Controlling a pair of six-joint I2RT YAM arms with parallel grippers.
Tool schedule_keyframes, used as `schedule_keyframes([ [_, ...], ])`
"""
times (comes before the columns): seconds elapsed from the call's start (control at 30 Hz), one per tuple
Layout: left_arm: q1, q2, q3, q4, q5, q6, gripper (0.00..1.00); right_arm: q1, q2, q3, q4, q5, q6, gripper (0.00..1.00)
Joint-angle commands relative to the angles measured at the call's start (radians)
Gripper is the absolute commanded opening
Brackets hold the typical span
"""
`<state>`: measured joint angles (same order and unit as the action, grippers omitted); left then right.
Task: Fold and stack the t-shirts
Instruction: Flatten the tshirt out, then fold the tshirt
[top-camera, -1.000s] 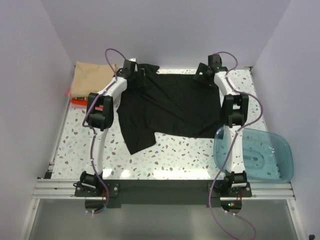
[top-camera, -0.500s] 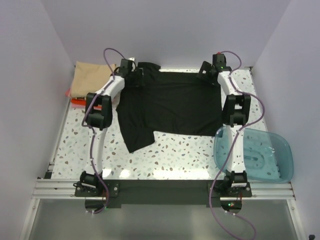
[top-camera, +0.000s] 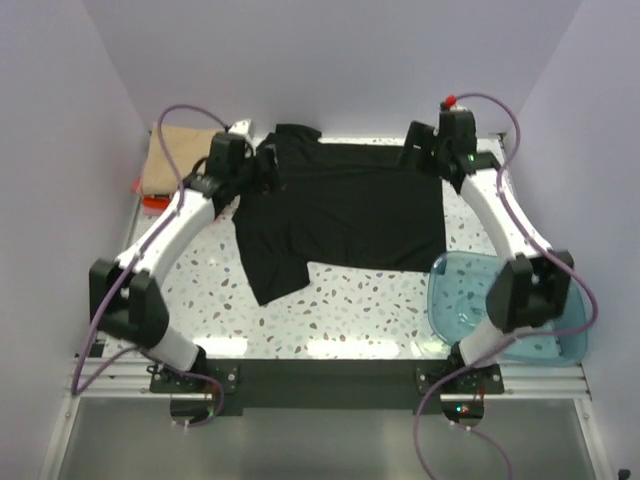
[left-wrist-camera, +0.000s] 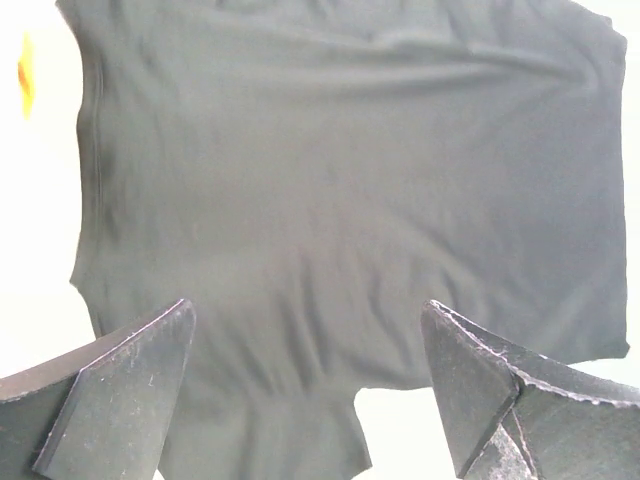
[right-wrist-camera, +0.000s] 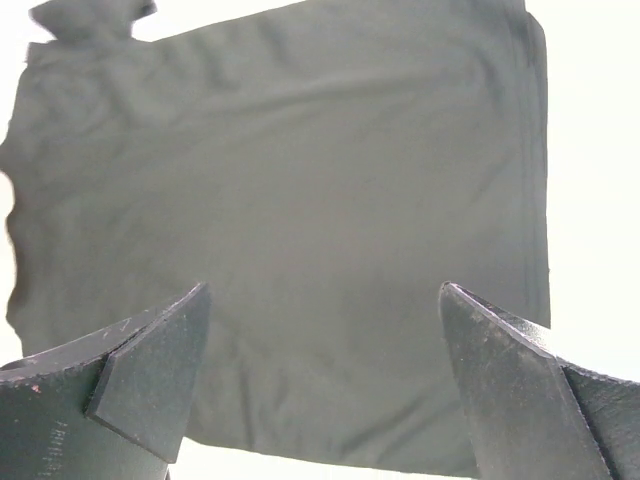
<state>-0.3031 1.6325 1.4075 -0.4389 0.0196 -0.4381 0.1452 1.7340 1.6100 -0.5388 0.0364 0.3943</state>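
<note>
- left gripper (left-wrist-camera: 308, 322): jaws wide apart, nothing between them; it hangs above the far left part of the black t-shirt (top-camera: 345, 215), clear of the cloth.
- right gripper (right-wrist-camera: 325, 295): jaws wide apart, nothing held; it hangs above the far right corner of the same shirt, clear of the cloth.
- black t-shirt: spread flat in the middle of the table (top-camera: 350, 310), with 1 sleeve lying toward the near left and 1 bunched at the far edge by the left gripper.
- tan t-shirt (top-camera: 180, 155): folded, in the far left corner, well apart from both grippers' jaws.
- red-orange t-shirt (top-camera: 155, 203): under the tan one, only its near edge showing.
- teal bowl (top-camera: 545, 310): near right, just beside the black shirt's near right corner; contact cannot be told. the right arm crosses over it.
</note>
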Motion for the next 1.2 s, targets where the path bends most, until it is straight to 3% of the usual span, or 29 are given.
schedule_keyframes([
  [0.0,-0.022,-0.178,-0.269,0.057,-0.017,-0.132,1.0,0.1,-0.138,-0.26,0.074,0.06,0.077,0.99],
  [0.07,-0.039,-0.29,-0.396,0.029,-0.055,-0.163,1.0,0.137,-0.215,-0.382,0.1,0.068,0.126,0.99],
  [0.2,-0.063,-0.446,-0.573,-0.032,-0.089,-0.244,1.0,0.154,-0.252,-0.452,0.047,0.13,0.164,0.99],
  [0.37,-0.087,-0.598,-0.781,-0.09,-0.069,-0.306,1.0,0.149,-0.248,-0.472,-0.108,0.348,0.095,0.99],
  [0.47,-0.09,-0.645,-0.849,-0.098,-0.058,-0.321,1.0,0.078,-0.263,-0.508,-0.115,0.364,0.043,0.98],
  [0.6,-0.088,-0.639,-0.877,-0.086,-0.024,-0.323,1.0,-0.056,-0.303,-0.564,-0.082,0.241,-0.049,0.92],
  [0.83,-0.091,-0.574,-0.889,-0.04,0.019,-0.335,0.99,-0.088,-0.254,-0.591,-0.049,0.067,-0.335,0.91],
  [1.07,-0.099,-0.54,-0.883,-0.037,0.063,-0.343,0.99,-0.119,-0.258,-0.624,-0.095,0.02,-0.37,0.89],
  [1.13,-0.103,-0.536,-0.874,-0.049,0.063,-0.35,0.99,-0.124,-0.261,-0.616,-0.113,0.02,-0.356,0.85],
  [1.17,-0.103,-0.531,-0.871,-0.049,0.063,-0.35,0.98,-0.133,-0.252,-0.608,-0.145,0.022,-0.339,0.77],
])
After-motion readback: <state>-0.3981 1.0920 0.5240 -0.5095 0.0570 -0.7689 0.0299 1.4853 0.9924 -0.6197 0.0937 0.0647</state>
